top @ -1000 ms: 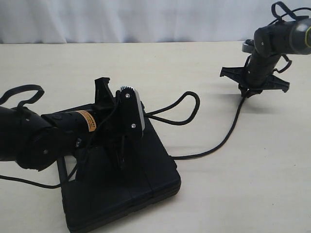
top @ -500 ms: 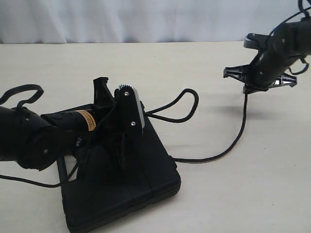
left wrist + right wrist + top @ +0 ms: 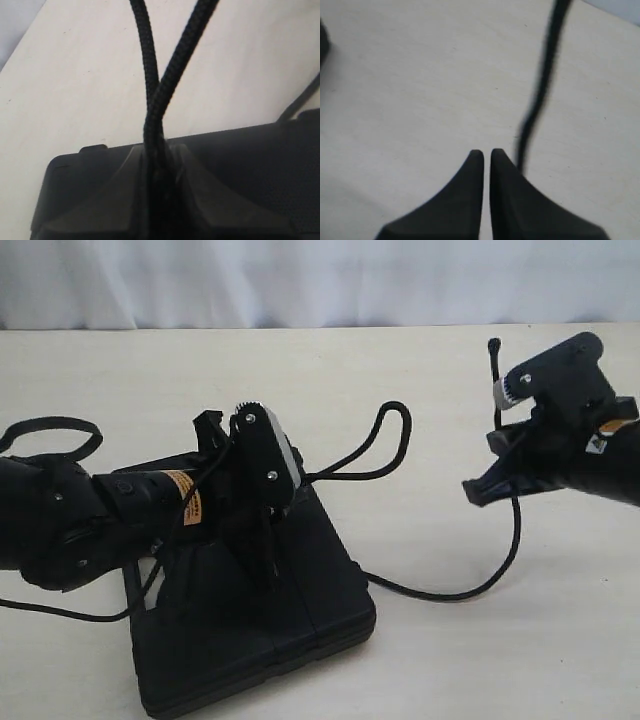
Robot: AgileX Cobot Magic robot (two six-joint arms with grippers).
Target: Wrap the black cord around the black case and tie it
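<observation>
The black case (image 3: 300, 640) lies flat at the front left. My left gripper (image 3: 288, 498) sits over its far edge, shut on the black cord (image 3: 450, 592). In the left wrist view two strands of the cord (image 3: 150, 65) cross and run into the closed left gripper (image 3: 159, 150) above the case (image 3: 250, 160). Beyond that, the cord loops on the table and curves up to my right gripper (image 3: 472, 490), with its end sticking up. In the right wrist view the right gripper (image 3: 486, 152) is shut with only a thin slit. The cord (image 3: 540, 90) passes along one finger's outer side.
The cream table (image 3: 430, 380) ends at a pale backdrop (image 3: 300, 280) behind. A black robot cable loop (image 3: 45, 430) lies at the far left, and another cable (image 3: 60, 612) trails beside the case.
My right gripper has come up and nearer, turning its fingers toward the case. The cord's slack has swung with it and the cord's end now points up. The left gripper has barely moved.
</observation>
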